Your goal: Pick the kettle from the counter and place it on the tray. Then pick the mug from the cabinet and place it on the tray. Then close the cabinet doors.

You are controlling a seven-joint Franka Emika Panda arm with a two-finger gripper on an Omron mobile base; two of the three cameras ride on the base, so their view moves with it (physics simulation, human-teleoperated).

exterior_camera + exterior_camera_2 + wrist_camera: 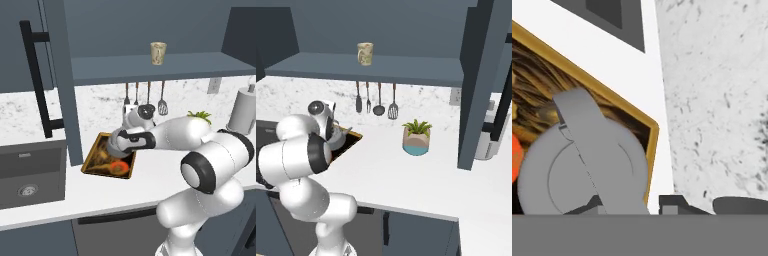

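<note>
My gripper (633, 204) is open around the arched handle of the grey kettle (557, 175), which the hand view shows from above, over the tray (612, 97). The golden-rimmed tray (92, 157) lies on the white counter (165, 170) just right of the sink, its red-orange spot beside the kettle. My forearm hides most of the kettle (338, 137) in both base views, so I cannot tell whether it touches the tray. The cream mug (158, 52) stands upright on the shelf of the open cabinet (150, 67). One cabinet door (57, 75) hangs open at the left.
A dark sink basin (30, 175) lies left of the tray. Utensils (148, 97) hang on the back wall above it. A teal plant pot (416, 140) and a paper-towel roll (242, 110) stand to the right. The other open door (481, 75) juts out at the right.
</note>
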